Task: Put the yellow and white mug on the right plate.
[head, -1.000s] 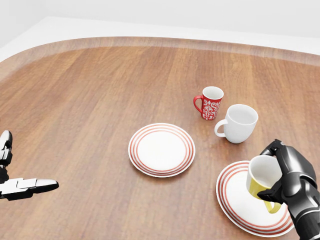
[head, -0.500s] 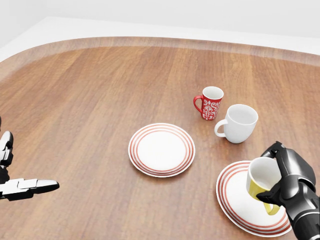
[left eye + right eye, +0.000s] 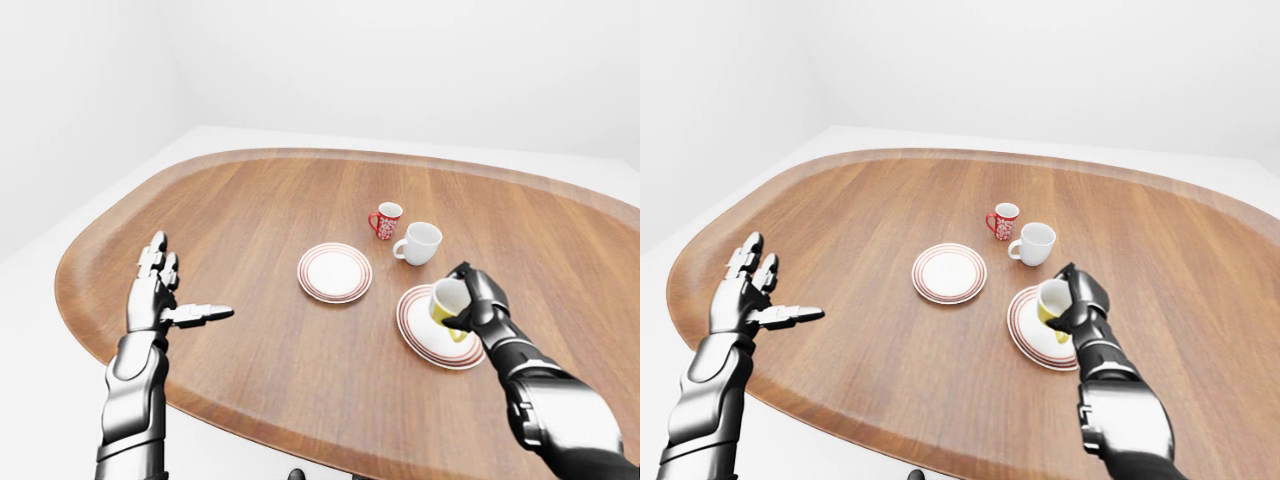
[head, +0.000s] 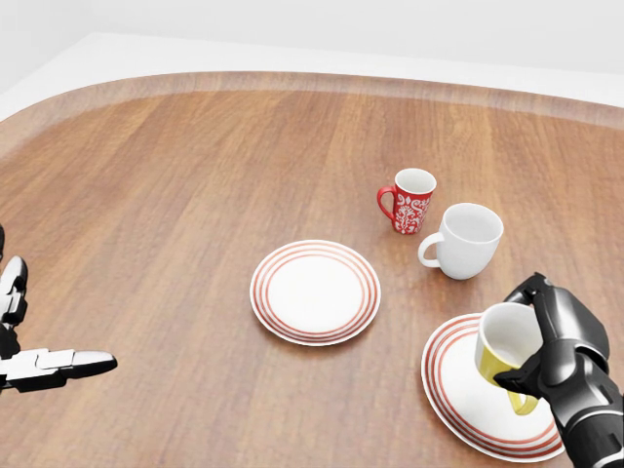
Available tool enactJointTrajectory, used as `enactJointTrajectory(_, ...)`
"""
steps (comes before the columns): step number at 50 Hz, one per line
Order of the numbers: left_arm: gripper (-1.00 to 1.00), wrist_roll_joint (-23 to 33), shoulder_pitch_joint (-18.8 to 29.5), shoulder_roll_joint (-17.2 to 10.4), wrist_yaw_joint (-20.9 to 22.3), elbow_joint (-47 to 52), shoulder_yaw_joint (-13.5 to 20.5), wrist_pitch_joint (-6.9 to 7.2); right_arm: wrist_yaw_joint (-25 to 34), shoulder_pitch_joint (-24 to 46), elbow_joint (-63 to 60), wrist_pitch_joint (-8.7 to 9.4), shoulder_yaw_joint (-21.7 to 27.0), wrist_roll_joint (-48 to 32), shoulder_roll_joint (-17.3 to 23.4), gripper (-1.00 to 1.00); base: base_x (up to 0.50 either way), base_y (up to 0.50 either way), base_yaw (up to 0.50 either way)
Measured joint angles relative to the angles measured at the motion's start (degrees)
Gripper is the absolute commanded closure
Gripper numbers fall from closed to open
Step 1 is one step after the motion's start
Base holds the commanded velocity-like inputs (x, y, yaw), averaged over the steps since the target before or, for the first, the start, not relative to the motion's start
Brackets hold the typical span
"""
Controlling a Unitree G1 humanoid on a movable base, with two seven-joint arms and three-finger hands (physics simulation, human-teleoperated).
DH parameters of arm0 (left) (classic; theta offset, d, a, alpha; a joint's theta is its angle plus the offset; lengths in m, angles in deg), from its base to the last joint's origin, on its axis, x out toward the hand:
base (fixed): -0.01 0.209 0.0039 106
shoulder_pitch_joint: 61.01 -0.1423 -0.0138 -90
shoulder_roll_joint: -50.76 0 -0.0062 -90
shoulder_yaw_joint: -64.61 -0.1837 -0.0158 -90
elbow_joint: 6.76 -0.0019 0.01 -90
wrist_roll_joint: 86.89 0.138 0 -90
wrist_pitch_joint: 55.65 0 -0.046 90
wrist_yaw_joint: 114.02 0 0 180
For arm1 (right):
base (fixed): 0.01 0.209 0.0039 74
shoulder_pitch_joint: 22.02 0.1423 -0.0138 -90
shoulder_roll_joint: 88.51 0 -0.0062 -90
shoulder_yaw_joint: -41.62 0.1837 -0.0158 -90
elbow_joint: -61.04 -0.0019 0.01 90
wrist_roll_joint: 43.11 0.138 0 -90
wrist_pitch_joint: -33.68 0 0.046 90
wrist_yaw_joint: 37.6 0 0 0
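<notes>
Right hand (image 4: pixel 546 356) is wrapped around the white mug with a yellow lower part, fingers closed on its body. Mug sits over the right-hand white plate with red rim rings (image 4: pixel 458 385), toward the plate's right side in the head view. Can't tell whether its base is touching the plate or just above it.

Left hand (image 3: pixel 160 295) is spread open, holding nothing, over the left edge of the oval wooden table (image 4: pixel 175 205), well apart from everything.

Orientation: mug is tilted, not upright. Mouth points up and toward the top-left of the head view; long axis leans that way, base toward lower right. Handle seems to be low on the hand side, mostly hidden.

Risks, as I read it:
- Release while tilted and it likely tips or rolls off the plate. Needs levelling first.
- It's off-centre, so the base could catch the raised rim and rock.
- The plain white mug (image 4: pixel 466 240) and red patterned mug (image 4: pixel 410 201) stand just past the plate's top edge; a wide retreat could clip the white one.
</notes>
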Motion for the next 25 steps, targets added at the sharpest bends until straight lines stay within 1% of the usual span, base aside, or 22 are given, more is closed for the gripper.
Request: enactJointTrajectory(25,-1.0,0.1,0.0,0.0,0.0,0.1,-0.1,0.0,-0.6,0.2,0.0,0.0,0.2,0.1,-0.2,1.0,0.0,0.0,0.0)
